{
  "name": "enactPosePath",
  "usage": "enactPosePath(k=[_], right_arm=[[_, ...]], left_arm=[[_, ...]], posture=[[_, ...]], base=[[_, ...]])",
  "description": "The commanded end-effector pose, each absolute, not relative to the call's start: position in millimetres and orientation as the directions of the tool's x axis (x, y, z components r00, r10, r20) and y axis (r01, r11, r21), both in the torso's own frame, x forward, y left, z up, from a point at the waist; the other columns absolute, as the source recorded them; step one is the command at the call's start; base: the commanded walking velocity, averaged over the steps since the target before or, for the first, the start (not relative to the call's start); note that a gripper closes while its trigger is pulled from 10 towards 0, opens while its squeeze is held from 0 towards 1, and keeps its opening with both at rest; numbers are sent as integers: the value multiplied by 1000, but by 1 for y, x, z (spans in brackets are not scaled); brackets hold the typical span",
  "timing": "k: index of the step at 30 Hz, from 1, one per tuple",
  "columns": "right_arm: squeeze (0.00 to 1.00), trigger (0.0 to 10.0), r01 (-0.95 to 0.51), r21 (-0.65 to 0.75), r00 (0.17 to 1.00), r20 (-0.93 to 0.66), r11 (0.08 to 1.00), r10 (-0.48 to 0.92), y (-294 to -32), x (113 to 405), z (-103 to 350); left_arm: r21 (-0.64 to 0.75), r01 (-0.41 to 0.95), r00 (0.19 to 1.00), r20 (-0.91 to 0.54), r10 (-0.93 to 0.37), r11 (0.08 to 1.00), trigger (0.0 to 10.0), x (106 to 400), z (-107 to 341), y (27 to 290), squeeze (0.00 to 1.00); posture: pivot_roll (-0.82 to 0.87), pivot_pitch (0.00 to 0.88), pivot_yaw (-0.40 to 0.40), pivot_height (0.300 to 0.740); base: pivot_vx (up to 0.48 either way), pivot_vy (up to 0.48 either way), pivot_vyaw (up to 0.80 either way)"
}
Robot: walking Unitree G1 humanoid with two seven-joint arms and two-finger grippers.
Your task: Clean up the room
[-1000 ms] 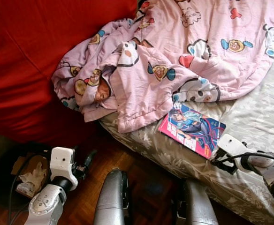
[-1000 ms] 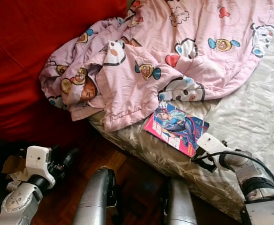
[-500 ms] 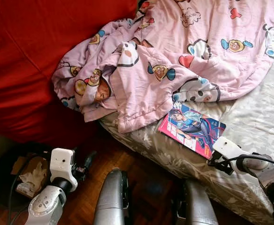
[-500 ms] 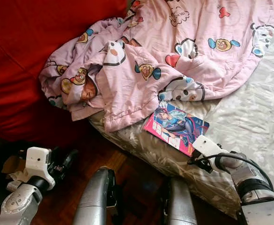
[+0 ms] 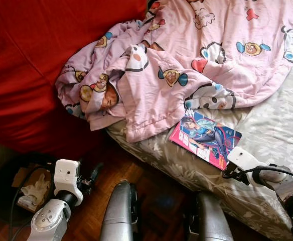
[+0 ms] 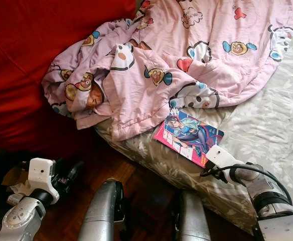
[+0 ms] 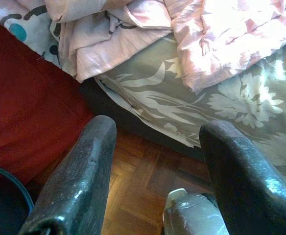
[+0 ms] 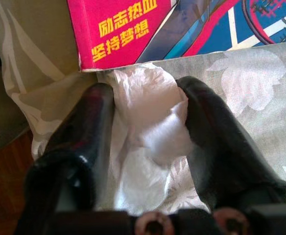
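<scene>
Straddling a crumpled white tissue (image 8: 150, 142), my right claw (image 8: 148, 132) rests low on the bed (image 5: 282, 125), at the mattress edge just beside the near corner of a pink-and-blue comic book (image 5: 205, 139). Its two fingers (image 8: 91, 132) stand apart, one on each side of the paper; whether the pads already touch the wad I cannot tell, so I read this as the claw set around it but not yet pinched shut. The tissue lies on the grey floral sheet, right against the book's lower edge, which is likely why the approach comes from the open side of the bed rather than over the cover. A rumpled pink cartoon quilt (image 5: 186, 60) lies heaped behind the book and spills over the bed edge towards the red cover (image 5: 26, 65). My left claw (image 7: 155, 161) hangs idle with its fingers wide apart above the wooden floor (image 5: 156, 175), close to a dark waste bin (image 5: 1, 175) already holding paper scraps. That bin seems the sensible destination for the tissue.
</scene>
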State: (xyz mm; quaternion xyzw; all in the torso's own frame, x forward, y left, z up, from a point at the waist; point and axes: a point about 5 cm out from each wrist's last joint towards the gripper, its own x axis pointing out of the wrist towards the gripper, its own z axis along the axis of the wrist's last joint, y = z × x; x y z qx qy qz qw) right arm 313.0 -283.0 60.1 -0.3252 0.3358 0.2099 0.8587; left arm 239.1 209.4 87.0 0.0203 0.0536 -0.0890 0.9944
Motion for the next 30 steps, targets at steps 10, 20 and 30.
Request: enactPosePath(k=[10, 20, 30], right_arm=[[0, 0, -616, -360, 630, -759, 701, 165, -274, 299, 38], [0, 0, -602, -357, 639, -751, 714, 163, -270, 297, 32], [0, 0, -432, -283, 752, -638, 856, 168, -272, 296, 35]], left_arm=[[42, 168, 974, -159, -159, 985, 10000, 235, 76, 213, 0], [41, 171, 975, -151, -163, 984, 10000, 242, 76, 211, 0], [49, 172, 978, -131, -164, 984, 10000, 252, 76, 205, 0]], posture=[[116, 343, 112, 623], [99, 324, 109, 623], [58, 293, 90, 623]], base=[[0, 0, 0], [0, 0, 0], [0, 0, 0]])
